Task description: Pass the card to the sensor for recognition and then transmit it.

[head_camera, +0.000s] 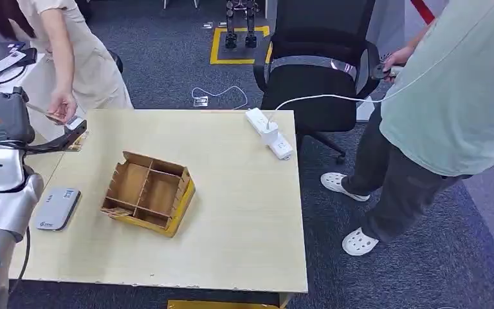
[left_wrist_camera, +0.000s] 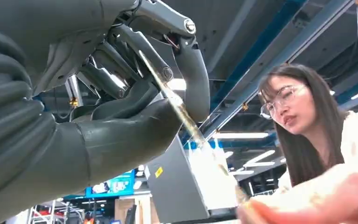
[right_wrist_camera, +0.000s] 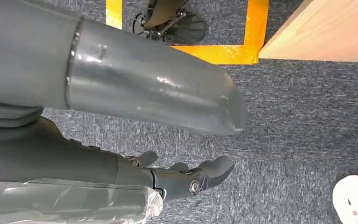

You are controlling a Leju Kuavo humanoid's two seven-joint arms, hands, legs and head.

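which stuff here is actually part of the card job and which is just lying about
Part of the job:
- card, held in the left hand
- card reader on the table
- person's hand reaching for the card

Just lying about:
- cardboard divider box
- power strip with white cable
- office chair

The head view is taken from high on the robot, facing forward and down over the table (head_camera: 231,193). The left wrist view is taken close behind the left hand (left_wrist_camera: 135,93), aimed upward toward the ceiling. The right wrist view is aimed down at the carpet. The person (head_camera: 64,58) at ten o'clock is shared by head and left wrist views.
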